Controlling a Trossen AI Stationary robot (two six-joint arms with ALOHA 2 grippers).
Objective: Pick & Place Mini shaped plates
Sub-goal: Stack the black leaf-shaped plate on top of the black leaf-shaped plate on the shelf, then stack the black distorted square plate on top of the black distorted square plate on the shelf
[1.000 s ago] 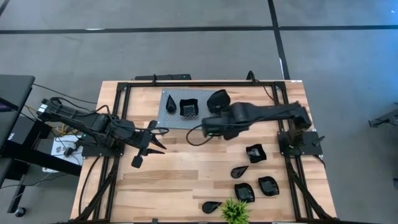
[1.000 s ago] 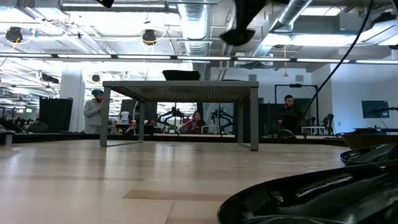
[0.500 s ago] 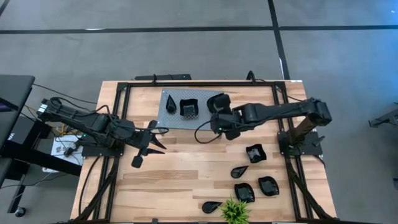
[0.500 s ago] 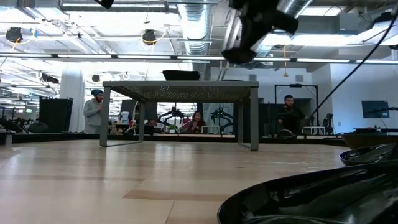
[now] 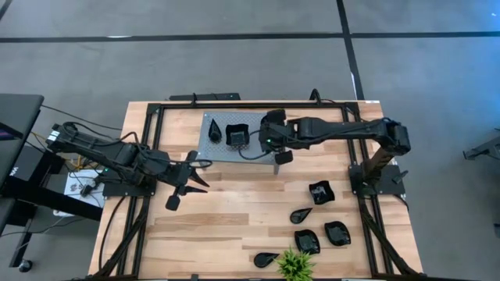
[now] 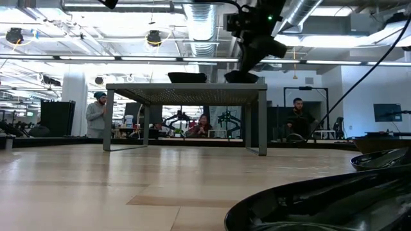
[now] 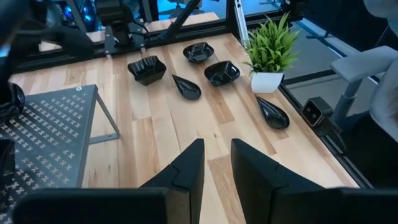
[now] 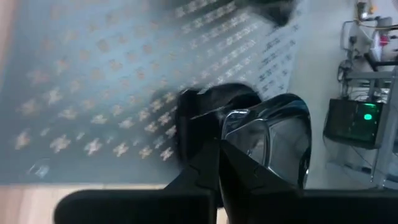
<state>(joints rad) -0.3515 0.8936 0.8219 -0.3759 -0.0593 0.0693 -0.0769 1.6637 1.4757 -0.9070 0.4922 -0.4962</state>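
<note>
Right tool (image 5: 271, 134) was over the grey stand (image 5: 215, 144), upper centre of the high view, fingers clamped on a plate (image 8: 273, 140) – one squarish plate (image 5: 237, 135) already on it. Five plates (image 5: 320, 193) left lower right on the table (image 5: 226, 211). Left tool (image 7: 214, 165) idle, mid-left, fingers apart, empty.

We saw a wooden counter (image 5: 234, 222) bearing a grey perforated stand (image 5: 219, 140) toward twelve o'clock, five black plates (image 5: 320, 192) around four to five o'clock, and a small green plant (image 5: 294, 265) at six.

two dark jointed arms trailing black cables, each ending in a black two-fingered tool (image 7: 214, 168).
</note>
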